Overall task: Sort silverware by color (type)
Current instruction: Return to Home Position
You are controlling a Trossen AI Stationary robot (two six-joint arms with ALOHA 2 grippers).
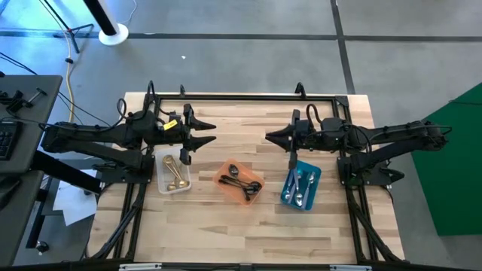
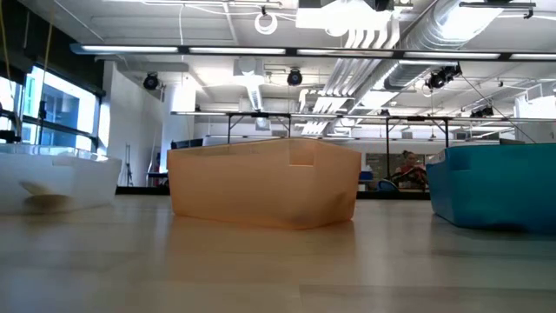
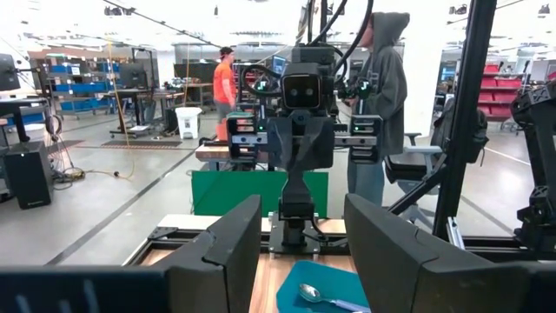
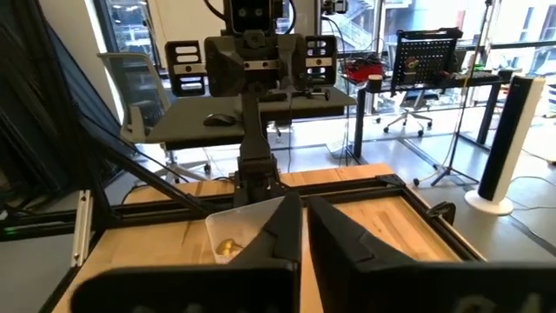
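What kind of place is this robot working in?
Probably a robotics lab in an open, industrial-style hall: there are exposed ceiling ducts overhead, racks of storage bins along the floor, and an office chair at a nearby desk.

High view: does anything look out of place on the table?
Only the orange tray sits askew, turned diagonal to the table edge; the blue tray tilts slightly. No spoon lies loose: gold spoons in the clear tray, black spoons in orange, silver spoons in blue. Left gripper and right gripper hover behind the trays.
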